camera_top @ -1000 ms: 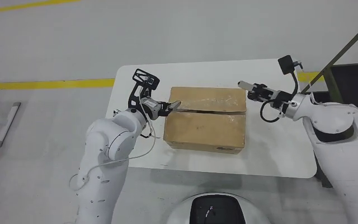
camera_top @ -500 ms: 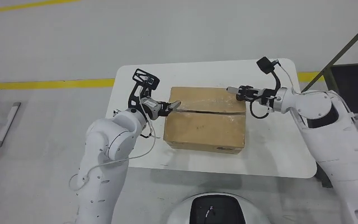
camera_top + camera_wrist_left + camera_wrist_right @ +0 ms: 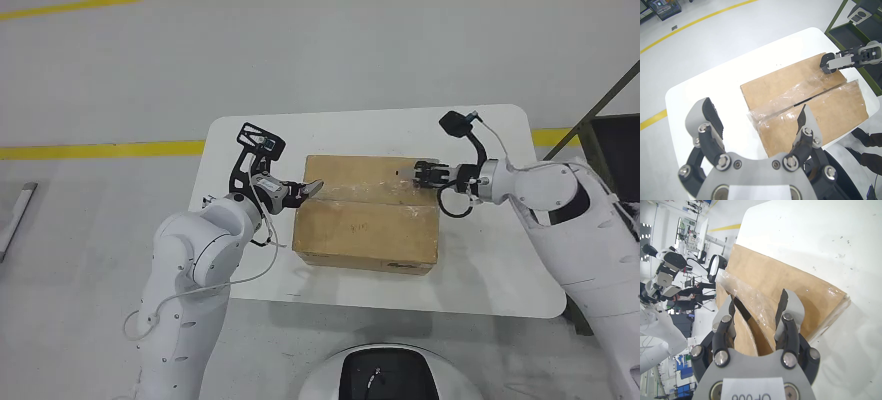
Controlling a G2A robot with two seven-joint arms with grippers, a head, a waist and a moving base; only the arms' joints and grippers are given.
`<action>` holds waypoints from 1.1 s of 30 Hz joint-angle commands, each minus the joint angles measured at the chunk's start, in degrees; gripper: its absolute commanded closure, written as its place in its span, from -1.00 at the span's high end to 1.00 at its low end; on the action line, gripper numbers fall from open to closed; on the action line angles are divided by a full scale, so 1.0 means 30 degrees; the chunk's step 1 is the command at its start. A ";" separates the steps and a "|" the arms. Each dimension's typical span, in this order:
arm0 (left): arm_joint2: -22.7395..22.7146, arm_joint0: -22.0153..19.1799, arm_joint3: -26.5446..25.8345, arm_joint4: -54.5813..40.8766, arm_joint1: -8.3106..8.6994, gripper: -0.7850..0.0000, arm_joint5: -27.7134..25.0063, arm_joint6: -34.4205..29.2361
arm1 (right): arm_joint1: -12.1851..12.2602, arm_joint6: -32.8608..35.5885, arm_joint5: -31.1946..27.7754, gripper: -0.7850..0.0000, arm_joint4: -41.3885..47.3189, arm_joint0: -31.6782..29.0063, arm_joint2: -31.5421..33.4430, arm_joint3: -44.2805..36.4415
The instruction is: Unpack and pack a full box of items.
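One taped cardboard box [image 3: 368, 212] sits in the middle of the white table [image 3: 480, 270]. The left gripper [image 3: 312, 187] hangs wide open at its left end. The right gripper [image 3: 418, 172], fingers parted, is over its far right corner.

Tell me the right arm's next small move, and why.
Probably ease the right end effector down onto the taped seam: the box is closed, its flaps taped shut, and the end effector is closing over that end of it.

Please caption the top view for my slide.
Taped cardboard box on white table; open left gripper and right gripper at opposite ends.
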 commanded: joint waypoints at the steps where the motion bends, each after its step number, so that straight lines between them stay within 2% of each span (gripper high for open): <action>1: 0.0000 0.0000 0.0000 0.0000 0.0000 1.00 0.0000 0.0000 | 0.0024 -0.0028 -0.0035 -0.09 -0.0327 0.0119 -0.0109 0.0008; 7: 0.0000 0.0000 0.0000 0.0000 0.0000 1.00 0.0000 0.0000 | 0.0110 0.0258 -0.0284 -0.35 -0.1539 0.0528 -0.0585 0.0029; 8: 0.0000 0.0000 0.0000 0.0000 0.0000 1.00 0.0000 0.0000 | 0.0109 0.0270 -0.0328 -0.47 -0.1508 0.0565 -0.0651 0.0077; 9: -0.0025 0.0218 0.0032 -0.0006 0.0008 1.00 0.0051 0.0306 | 0.0122 0.0310 -0.0413 -0.74 -0.1773 0.0636 -0.0757 0.0087; 12: -0.0154 0.0639 -0.0035 -0.0238 0.0071 1.00 -0.0128 0.0283 | 0.0127 0.0303 -0.0509 -1.00 -0.1921 0.0750 -0.0975 0.0246; 21: -0.1144 0.1732 -0.0226 -0.0595 0.0375 1.00 -0.0342 -0.1021 | 0.0173 0.0336 -0.0764 -1.00 -0.2196 0.1086 -0.1354 0.0503; 27: -0.1778 0.2193 -0.0517 -0.1338 0.0526 1.00 -0.0269 -0.1373 | 0.0173 -0.0045 -0.0669 -1.00 -0.0348 0.1433 -0.0836 -0.0123; 33: -0.1821 0.2297 -0.0507 -0.2324 0.0672 1.00 -0.1081 -0.2205 | 0.0134 0.0104 -0.0394 -1.00 0.1304 0.1954 -0.0748 -0.1076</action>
